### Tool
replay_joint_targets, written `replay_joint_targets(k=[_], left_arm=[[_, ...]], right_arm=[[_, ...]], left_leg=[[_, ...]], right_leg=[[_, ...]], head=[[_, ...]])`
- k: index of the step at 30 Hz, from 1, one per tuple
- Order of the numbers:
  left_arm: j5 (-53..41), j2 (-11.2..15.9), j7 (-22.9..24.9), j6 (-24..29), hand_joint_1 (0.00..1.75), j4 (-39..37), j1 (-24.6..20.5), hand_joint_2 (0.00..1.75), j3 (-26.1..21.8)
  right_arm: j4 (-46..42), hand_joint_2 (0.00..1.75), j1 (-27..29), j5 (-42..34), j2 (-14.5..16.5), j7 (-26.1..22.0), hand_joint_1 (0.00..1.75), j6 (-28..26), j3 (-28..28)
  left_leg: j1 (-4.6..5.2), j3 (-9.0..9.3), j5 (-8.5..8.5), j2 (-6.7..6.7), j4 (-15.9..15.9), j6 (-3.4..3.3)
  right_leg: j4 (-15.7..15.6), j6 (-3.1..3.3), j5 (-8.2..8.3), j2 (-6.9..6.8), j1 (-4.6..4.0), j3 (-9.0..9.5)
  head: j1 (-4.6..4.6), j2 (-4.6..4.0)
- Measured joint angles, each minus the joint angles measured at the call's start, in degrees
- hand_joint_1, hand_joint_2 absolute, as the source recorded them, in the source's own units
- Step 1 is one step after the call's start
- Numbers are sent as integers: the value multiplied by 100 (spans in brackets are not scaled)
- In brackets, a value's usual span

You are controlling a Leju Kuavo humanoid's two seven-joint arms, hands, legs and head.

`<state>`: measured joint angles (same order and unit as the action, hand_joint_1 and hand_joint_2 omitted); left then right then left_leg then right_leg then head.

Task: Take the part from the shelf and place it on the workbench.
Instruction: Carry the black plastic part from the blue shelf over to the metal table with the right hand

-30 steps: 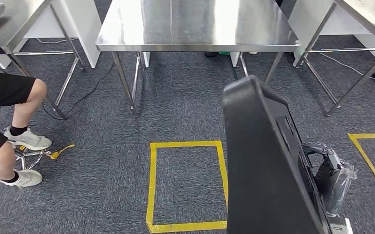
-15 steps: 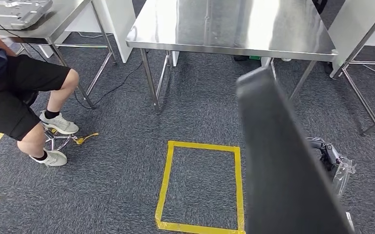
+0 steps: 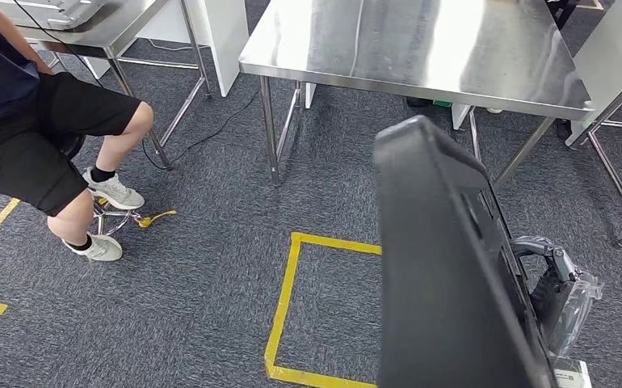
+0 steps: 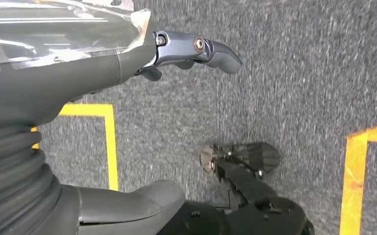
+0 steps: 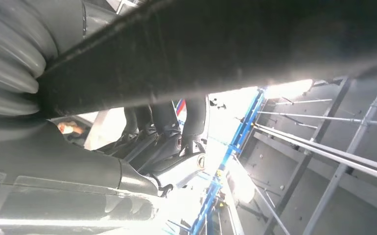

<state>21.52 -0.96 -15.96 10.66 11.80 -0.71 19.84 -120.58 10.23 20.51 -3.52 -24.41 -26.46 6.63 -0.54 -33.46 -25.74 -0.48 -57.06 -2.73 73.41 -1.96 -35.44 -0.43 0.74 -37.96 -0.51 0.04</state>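
Holding the big black part (image 3: 445, 275) lower right in right hand (image 3: 552, 283), it blocks the right side of the taped square (image 3: 287, 307); left hand (image 4: 191, 51) hangs open; steel workbench (image 3: 421, 48) up top, seated person (image 3: 33, 137) upper left.

No readable txt, labels, brand names or nos. in any view. Only markings: yellow tape outline (image 3: 292, 315) on the grey carpet (image 3: 203, 267) in head view, w/ more yellow strips at the left edge; same kind of tape lines in left wrist view. They carry no lettering. Right wrist view too blurred and glared to make out any writing.
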Motion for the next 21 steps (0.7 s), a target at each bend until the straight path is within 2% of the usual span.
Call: replay_joint_targets(k=[1, 2, 4, 5, 6, 9, 11, 12, 14, 15, 16, 17, 18, 19, 21], left_arm=[[-2, -1, 0, -7, 0, -1, -1, 175, 1], [-2, -5, 0, -11, 0, -1, -2, 175, 1], [-3, -13, 0, -13, 0, -2, -5, 175, 1], [-4, -16, -1, -10, 0, -2, -7, 175, 1], [-3, -16, -1, -7, 0, -2, -8, 175, 1], [-2, -14, -2, 18, 0, -7, -8, 175, 1], [-2, -14, -2, 33, 0, -8, -9, 175, 1], [-2, -16, -2, 36, 0, -8, -10, 175, 1], [-1, -25, -2, 38, 0, -8, -11, 175, 2], [-1, -28, -2, 38, 0, -9, -9, 175, 2], [0, -30, -2, 40, 0, -10, -7, 175, 2], [1, -31, -2, 42, 0, -11, -5, 175, 2], [1, -30, -2, 44, 0, -12, -5, 175, 2], [1, -27, -2, 46, 0, -14, -5, 175, 2], [1, -19, -4, 49, 0, -24, -8, 175, 3]], right_arm=[[0, 175, 20, -8, 1, 2, 175, 2, -8], [0, 175, 32, -23, 1, 2, 175, 4, -13], [-1, 175, 34, -67, 2, 2, 175, 13, -25], [-2, 175, 36, -91, 3, -1, 175, 19, -32], [-5, 175, 38, -109, 4, -3, 175, 24, -38], [-13, 175, 43, -158, 5, -11, 175, 34, -55], [-17, 175, 43, -182, 11, -18, 175, 51, -61], [-19, 175, 44, -186, 15, -21, 175, 62, -62], [-20, 175, 49, -187, 20, -24, 175, 74, -63], [-20, 175, 52, -187, 20, -24, 175, 77, -63], [-20, 175, 54, -191, 20, -25, 175, 79, -64], [-20, 175, 54, -195, 20, -26, 175, 83, -64], [-20, 175, 53, -199, 20, -27, 175, 87, -64], [-20, 175, 53, -202, 21, -29, 175, 91, -64], [-20, 175, 47, -202, 23, -34, 175, 96, -65]], left_leg=[[0, 2, -1, -26, -2, 0], [-2, 9, -4, -52, -5, 5], [-4, 21, -14, -98, -21, 31], [8, 23, -28, -118, -37, 60], [19, 19, -37, -130, -49, 94], [22, 10, -54, -118, -61, 191], [2, -68, -210, -64, -254, 247], [-6, -189, -382, -35, -525, 272], [-9, -539, -765, 0, -1279, 306], [-9, -680, -863, 5, -1569, 312], [-9, -724, -844, 5, -1658, 305], [-8, -663, -728, 1, -1538, 289], [-7, -491, -536, -25, -1211, 260], [-6, -278, -351, -118, -803, 220], [6, 42, -163, -276, -201, 159]], right_leg=[[37, -39, 37, 5, 3, -42], [-171, -93, 166, 7, 11, 37], [-982, -185, 513, 19, 37, 400], [-1317, -181, 641, 28, 42, 547], [-1505, -147, 709, 36, 39, 626], [-1560, 6, 761, 49, 30, 645], [-1574, 86, 789, 64, 57, 660], [-1578, 115, 798, 74, 66, 668], [-1575, 152, 804, 101, 48, 656], [-1573, 158, 805, 123, 38, 649], [-1572, 162, 806, 153, 29, 646], [-1571, 162, 806, 192, 21, 648], [-1571, 161, 806, 236, 15, 654], [-1571, 160, 807, 280, 16, 660], [-1565, 134, 807, 361, -4, 647]], head=[[2, 0], [4, 0], [12, 0], [18, 0], [22, 0], [21, 0], [1, 0], [-16, 0], [-40, 0], [-41, 0], [-42, 0], [-42, 0], [-43, 0], [-43, 0], [-42, 0]])
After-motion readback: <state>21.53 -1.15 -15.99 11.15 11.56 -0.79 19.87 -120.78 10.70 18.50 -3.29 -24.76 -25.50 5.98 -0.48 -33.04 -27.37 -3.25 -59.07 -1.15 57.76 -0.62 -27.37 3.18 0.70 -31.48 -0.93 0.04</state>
